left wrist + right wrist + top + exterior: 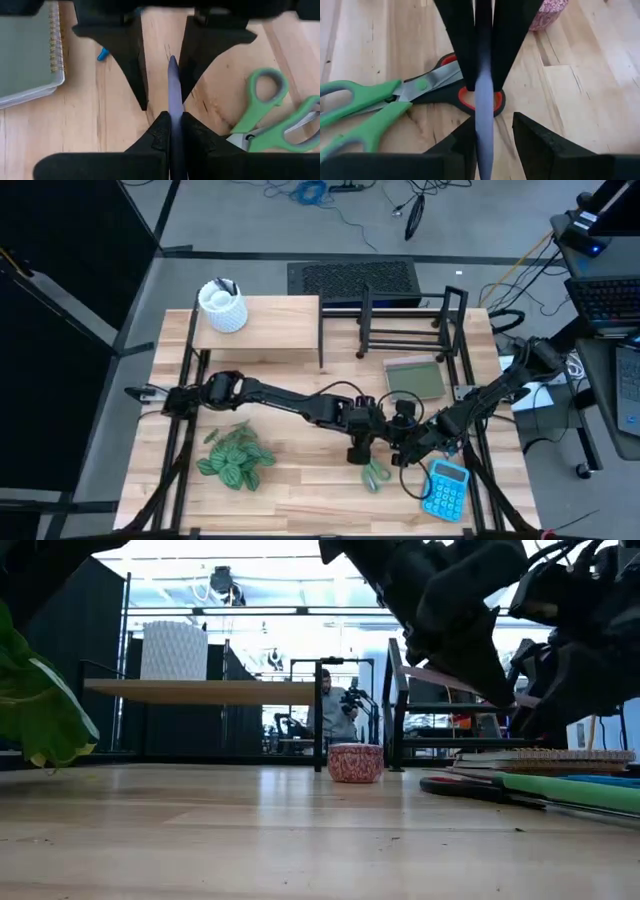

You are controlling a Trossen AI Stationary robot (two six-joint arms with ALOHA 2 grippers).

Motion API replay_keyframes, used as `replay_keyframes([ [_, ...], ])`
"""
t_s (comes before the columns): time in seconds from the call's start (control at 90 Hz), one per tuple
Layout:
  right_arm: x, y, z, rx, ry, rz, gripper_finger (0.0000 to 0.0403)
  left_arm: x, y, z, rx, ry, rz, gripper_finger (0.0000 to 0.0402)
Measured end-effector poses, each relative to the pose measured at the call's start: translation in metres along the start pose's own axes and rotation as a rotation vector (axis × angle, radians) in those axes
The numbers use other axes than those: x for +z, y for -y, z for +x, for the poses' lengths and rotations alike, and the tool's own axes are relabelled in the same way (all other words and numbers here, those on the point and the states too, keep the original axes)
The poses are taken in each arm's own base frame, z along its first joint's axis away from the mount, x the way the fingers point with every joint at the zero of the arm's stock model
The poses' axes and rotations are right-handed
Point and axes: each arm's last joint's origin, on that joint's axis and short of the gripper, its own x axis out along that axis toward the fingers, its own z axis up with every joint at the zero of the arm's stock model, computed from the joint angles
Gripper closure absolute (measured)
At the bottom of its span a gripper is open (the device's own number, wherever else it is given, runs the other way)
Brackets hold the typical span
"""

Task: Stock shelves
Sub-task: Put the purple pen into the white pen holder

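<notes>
Both grippers meet at table centre for a handoff: left gripper (170,120) clamps a thin blue-grey strip (173,90), right gripper (490,130) spread around it, shelves (262,330) at twelve o'clock.

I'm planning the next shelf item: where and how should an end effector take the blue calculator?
Grip the blue calculator across its narrower width, on the two long side edges, coming straight down from above. It lies flat, keys up, so only its thin edges offer opposing faces, and nothing rests on top of it.
</notes>
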Motion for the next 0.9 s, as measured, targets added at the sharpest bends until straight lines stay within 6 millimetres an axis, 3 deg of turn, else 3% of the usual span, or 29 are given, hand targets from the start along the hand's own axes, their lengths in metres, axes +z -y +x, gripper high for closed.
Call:
replay_keyframes([
  [0.456,0.0040,-0.0016,0.0004,0.044,0.019,0.005,0.0396,-0.0016,-0.0036,0.0002,0.002,-0.014,-0.004,0.0391],
  [0.789,0.0084,0.0031,0.0038,0.040,0.026,0.030,0.0304,-0.0019,-0.0036,0.0001,0.002,-0.019,0.003,0.0391],
  [0.9,0.0086,0.0028,0.0038,0.047,0.025,0.023,0.0294,-0.0020,-0.0052,0.0002,0.005,-0.018,0.001,0.0391],
])
